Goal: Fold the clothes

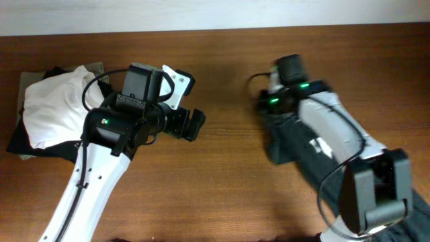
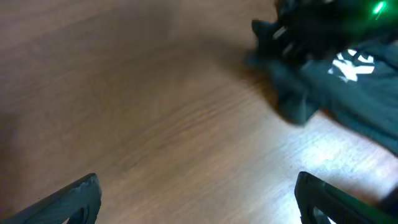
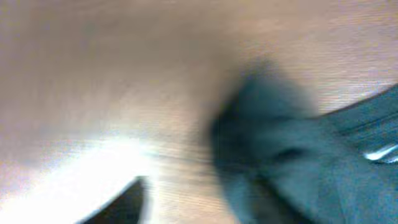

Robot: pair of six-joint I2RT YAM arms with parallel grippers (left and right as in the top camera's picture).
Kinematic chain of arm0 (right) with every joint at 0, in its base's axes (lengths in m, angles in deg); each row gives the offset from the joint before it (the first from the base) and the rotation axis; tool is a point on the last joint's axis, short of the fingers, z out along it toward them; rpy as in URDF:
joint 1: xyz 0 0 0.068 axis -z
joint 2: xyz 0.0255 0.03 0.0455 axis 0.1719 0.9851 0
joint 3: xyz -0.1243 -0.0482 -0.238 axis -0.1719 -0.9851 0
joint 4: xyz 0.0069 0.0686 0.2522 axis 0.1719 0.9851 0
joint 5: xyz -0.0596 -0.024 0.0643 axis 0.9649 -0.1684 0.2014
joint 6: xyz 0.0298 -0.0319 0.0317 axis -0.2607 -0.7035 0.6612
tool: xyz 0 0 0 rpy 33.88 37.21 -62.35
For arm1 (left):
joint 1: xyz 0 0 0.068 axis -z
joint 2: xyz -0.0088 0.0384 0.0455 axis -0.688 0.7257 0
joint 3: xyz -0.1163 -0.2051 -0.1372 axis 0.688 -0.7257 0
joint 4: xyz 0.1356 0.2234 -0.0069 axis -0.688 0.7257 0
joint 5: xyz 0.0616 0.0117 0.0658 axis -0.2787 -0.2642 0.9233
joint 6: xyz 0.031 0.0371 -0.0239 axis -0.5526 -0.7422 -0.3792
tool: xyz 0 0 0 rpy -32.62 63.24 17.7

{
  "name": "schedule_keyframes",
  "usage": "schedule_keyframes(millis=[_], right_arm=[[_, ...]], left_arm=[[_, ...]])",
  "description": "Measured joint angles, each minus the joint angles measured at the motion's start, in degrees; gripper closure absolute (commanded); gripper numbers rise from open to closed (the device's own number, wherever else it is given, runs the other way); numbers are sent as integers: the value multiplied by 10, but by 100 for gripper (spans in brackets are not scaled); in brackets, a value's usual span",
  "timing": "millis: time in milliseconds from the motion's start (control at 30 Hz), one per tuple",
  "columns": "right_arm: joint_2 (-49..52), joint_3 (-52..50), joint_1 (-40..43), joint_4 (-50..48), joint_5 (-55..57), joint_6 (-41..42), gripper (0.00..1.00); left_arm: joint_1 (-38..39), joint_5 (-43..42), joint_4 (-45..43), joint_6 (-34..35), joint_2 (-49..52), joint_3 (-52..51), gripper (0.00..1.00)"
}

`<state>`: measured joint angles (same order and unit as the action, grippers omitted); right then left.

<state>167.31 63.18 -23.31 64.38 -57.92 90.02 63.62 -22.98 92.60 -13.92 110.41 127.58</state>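
At the near right of the table (image 1: 222, 202) we see the dark charcoal T-shirt (image 1: 287, 149). It lies crumpled under the right arm (image 1: 336, 131) and reaches from the near right edge toward the middle of the table. From overhead the arm covers most of it. The left wrist view shows what that hides: a bunched dark fold at the shirt's left end, and white lettering (image 2: 351, 65) on the cloth just right of the fold.

Left of the shirt and apart from it, the left claw (image 1: 195, 125) hangs over bare wood, pointing right toward the garment. Its own camera shows both fingers (image 2: 78, 198) spread fully wide with only wood grain between them. It holds nothing.

A little farther, at the shirt's far left end, sits the right claw (image 1: 265, 106). It is blurred from overhead, with a green light (image 1: 273, 101) on its body. Its wrist view is badly smeared, showing one dark finger (image 3: 124, 202) at the lower left and the shirt's bunched edge just beside it. This claw is partly open and opening, but we cannot tell whether it has any cloth.

Farthest off, at the far left, only the overhead view takes in a white folded shirt (image 1: 57, 101) lying on top of dark garments (image 1: 20, 142).
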Motion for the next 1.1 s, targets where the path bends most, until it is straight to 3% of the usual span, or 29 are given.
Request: schedule_keyframes(millis=[67, 233, 367, 500, 800, 967, 1100], right_arm=[[1, 13, -43, 41, 40, -2, 18], [-1, 206, 137, 243, 76, -25, 16], [-26, 342, 209, 341, 35, -58, 12], [-46, 355, 243, 378, 23, -64, 12], [-46, 355, 245, 388, 14, -66, 0], [-46, 355, 250, 399, 12, -68, 1], [-41, 355, 323, 431, 10, -66, 1]], left_arm=[[0, 0, 15, 0, 0, 0, 1], [35, 3, 15, 0, 19, 2, 1], [107, 4, -7, 0, 141, 4, 1], [145, -6, -16, 0, 199, 3, 1], [151, -9, -31, 0, 199, 3, 1], [151, -9, -36, 0, 200, 3, 1], [150, -9, -52, 20, 283, 4, 1]])
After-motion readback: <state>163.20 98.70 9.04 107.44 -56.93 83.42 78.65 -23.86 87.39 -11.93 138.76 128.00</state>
